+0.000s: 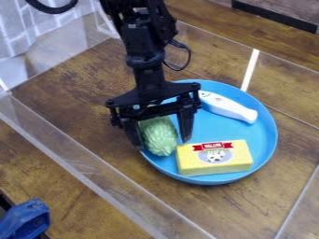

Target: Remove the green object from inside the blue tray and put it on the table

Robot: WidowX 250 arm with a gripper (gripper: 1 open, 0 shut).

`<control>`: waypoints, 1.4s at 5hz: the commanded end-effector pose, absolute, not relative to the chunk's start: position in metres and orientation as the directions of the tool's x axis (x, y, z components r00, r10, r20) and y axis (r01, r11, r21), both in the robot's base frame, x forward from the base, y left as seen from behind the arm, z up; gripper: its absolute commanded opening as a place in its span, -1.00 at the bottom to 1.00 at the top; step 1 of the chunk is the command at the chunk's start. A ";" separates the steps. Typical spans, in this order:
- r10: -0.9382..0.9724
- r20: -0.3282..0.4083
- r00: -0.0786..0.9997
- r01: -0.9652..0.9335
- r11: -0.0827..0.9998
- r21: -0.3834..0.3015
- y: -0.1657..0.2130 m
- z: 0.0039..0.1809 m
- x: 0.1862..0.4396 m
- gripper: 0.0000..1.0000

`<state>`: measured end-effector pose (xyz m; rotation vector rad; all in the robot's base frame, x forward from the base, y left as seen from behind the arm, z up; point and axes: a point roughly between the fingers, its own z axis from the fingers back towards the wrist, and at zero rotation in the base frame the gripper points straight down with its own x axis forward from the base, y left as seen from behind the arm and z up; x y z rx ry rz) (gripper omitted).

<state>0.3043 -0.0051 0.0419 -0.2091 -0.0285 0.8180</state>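
step in hand, as judged: lining up for the grasp. the black gripper has its two fingers spread wide, one on each side of the green toy vegetable, with no squeeze to be seen. the green piece sits in the left part of the blue tray, a little below the middle of the frame; its upper end is partly hidden by the gripper body. whether either finger touches it, cannot tell.

next move, a judgement: settle low enough for the fingers to straddle the body of the toy, then close, lift clear of the rim and carry it out. the wood tabletop at left of frame looks a handy place to set it down. the ridged, rounded skin might roll or slip if pinched too high.

count: one gripper, two fingers. one tray. one green toy. one yellow box, lower right of the green toy. one white elongated toy, upper right part of the tray. one blue item, lower left corner of the frame, outside the tray; kind unclear.
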 end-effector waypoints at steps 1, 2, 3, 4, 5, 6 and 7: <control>0.744 -0.011 0.668 -0.728 0.651 -0.218 0.006 0.051 0.310 1.00; 0.746 0.003 0.666 -0.727 0.651 -0.218 0.008 0.051 0.313 1.00; 0.747 0.015 0.665 -0.727 0.651 -0.218 0.010 0.051 0.316 1.00; 0.747 0.026 0.664 -0.726 0.653 -0.217 0.011 0.049 0.318 -1.00; 0.712 0.061 0.699 -0.691 0.695 -0.198 0.016 0.052 0.319 -1.00; 0.680 0.091 0.728 -0.660 0.730 -0.177 0.020 0.054 0.321 -1.00; 0.660 0.122 0.741 -0.646 0.751 -0.139 0.025 0.061 0.320 -1.00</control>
